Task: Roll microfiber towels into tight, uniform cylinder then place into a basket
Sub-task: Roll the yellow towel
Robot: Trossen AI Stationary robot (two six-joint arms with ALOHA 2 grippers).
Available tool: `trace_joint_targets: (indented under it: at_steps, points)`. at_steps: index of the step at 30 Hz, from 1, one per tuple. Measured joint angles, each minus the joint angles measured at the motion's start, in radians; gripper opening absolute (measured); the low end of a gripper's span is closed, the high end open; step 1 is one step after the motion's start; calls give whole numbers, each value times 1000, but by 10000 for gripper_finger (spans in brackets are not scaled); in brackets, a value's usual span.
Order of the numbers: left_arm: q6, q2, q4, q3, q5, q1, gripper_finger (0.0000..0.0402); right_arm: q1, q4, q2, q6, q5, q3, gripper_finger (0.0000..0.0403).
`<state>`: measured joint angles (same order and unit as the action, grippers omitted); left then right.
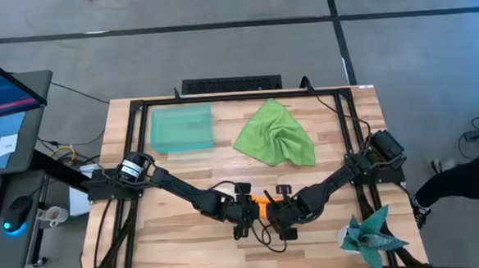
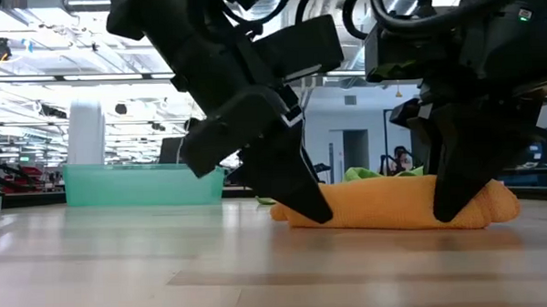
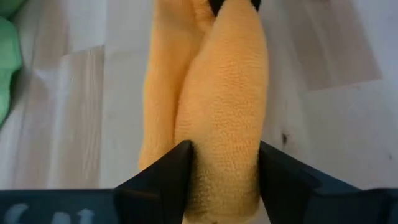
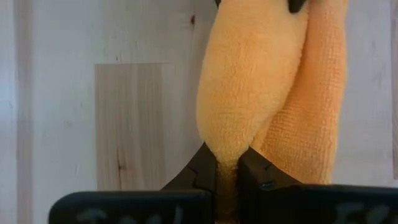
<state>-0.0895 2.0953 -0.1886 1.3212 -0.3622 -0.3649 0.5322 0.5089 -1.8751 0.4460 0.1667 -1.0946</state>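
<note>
Orange microfiber towel (image 2: pixel 394 204), already rolled into a soft fat cylinder, lies on the pale wooden slat table (image 1: pixel 188 243) near its front edge, with a gripper at each end. The right gripper (image 4: pixel 227 171) pinches one end of the roll hard, its fingers clenched on a tuck of cloth, probably to keep the roll from springing loose. The left gripper (image 3: pixel 224 165) straddles the other end with its fingers parted on either side of the roll, squeezing the cloth between them. That looks like a closed hold kept wide by the thick cloth, set to keep the end so both arms can lift together.

The light lime green microfiber towel (image 1: pixel 275 134) lies crumpled and unrolled toward the back of the table. Beside it, well apart from the roll, stands the shallow translucent mint-green plastic basket (image 1: pixel 181 128), with nothing visible in it. A dark teal spiky cloth (image 1: pixel 374 235) sits at the front right corner.

From above, the two grippers cover nearly all of the roll, so only a sliver of orange shows between them. How tight or even the roll is cannot be judged, and its far side is hidden in the low view.
</note>
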Motion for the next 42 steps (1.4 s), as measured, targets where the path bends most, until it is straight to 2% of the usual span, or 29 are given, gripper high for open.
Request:
trace_joint_targets:
  at_steps: [4, 8, 10, 13, 16, 19, 23, 29, 34, 39, 42]
  points:
    - [-13, 0, 1, 0, 65, 3, 97, -1, -8, 2, -9, -53, 0, 45]
    - [-76, -7, 13, 1, 239, 15, 21, -2, -47, 2, -34, -224, -2, 45]
    - [-134, -9, 34, 2, 365, 20, 18, -9, -92, -1, -55, -335, -1, 45]
    - [-236, -9, 47, 3, 541, 27, 38, -20, -161, -3, -60, -473, 1, 45]
    - [-321, -5, 37, 3, 625, 28, 53, -32, -193, -3, -61, -550, 1, 45]
    - [-378, -5, 32, 2, 652, 27, 56, -53, -205, -10, -25, -583, 7, 45]
    - [-452, -3, 19, -2, 699, 30, 51, -98, -275, -36, 135, -661, 39, 45]
    - [-499, -4, -7, -3, 692, 30, 51, -130, -292, -43, 220, -671, 59, 45]
    - [-487, -4, -19, -2, 657, 33, 69, -134, -289, -43, 256, -666, 59, 45]
    - [-349, -4, -27, -2, 655, 32, 103, -135, -282, -45, 268, -670, 59, 45]
    - [-318, -4, -31, -2, 653, 31, 131, -135, -282, -45, 265, -665, 59, 45]
